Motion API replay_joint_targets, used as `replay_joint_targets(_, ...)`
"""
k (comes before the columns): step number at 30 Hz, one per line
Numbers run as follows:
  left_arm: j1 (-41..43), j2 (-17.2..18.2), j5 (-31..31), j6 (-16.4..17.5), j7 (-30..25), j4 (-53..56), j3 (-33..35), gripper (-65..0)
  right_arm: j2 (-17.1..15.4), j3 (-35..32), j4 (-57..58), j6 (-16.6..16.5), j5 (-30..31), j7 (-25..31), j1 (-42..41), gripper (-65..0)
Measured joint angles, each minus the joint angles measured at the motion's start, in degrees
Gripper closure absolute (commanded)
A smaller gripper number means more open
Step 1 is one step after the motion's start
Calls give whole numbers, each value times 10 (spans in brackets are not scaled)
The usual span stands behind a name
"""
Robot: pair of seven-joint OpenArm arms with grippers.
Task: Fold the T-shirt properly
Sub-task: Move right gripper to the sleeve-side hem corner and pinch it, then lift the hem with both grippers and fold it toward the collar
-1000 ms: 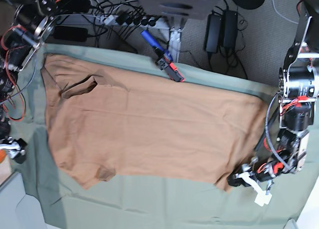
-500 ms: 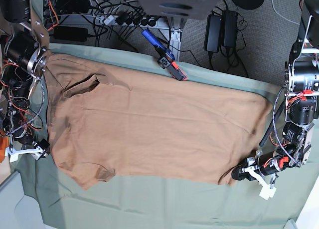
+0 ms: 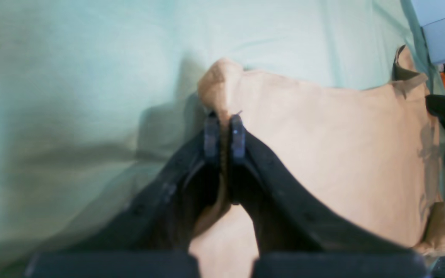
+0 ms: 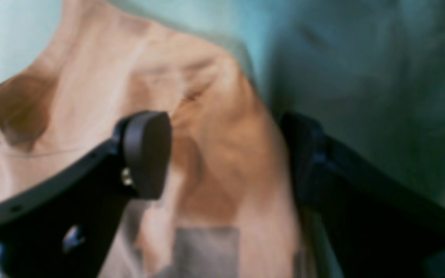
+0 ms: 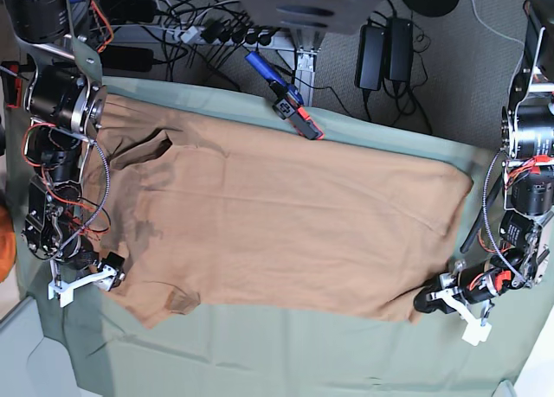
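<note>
The tan T-shirt lies spread on the sage-green cloth, neck hole toward the left of the base view. My left gripper is at the shirt's lower right hem corner. In the left wrist view it is shut on a pinched ridge of the T-shirt. My right gripper sits at the shirt's lower left sleeve edge. In the blurred right wrist view it stands open, its fingers straddling a bunched bit of the T-shirt without closing on it.
A blue and red tool lies at the cloth's far edge. Power bricks and cables sit beyond it on the floor. An orange object shows at the left border. Green cloth extends beyond the shirt's hem.
The right arm has swung in from the left edge and lowered its open gripper onto the shirt's sleeve edge. The left gripper has drawn the hem corner slightly right.
</note>
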State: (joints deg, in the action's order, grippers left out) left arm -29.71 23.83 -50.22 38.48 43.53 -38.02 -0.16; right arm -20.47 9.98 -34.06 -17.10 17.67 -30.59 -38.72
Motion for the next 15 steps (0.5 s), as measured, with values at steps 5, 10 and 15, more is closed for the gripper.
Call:
replay_joint_targets(5,0,1,0,0,0,0,0,0,0,0,-1,0,0,0,0,-443)
replay_joint_targets(10,0,2,0,0,0,0,0,0,0,0,-7,0,20,-18,0,-443)
replay_joint_targets(15,0,2,0,0,0,0,0,0,3,0,-26,-1,22,-33,3,-443)
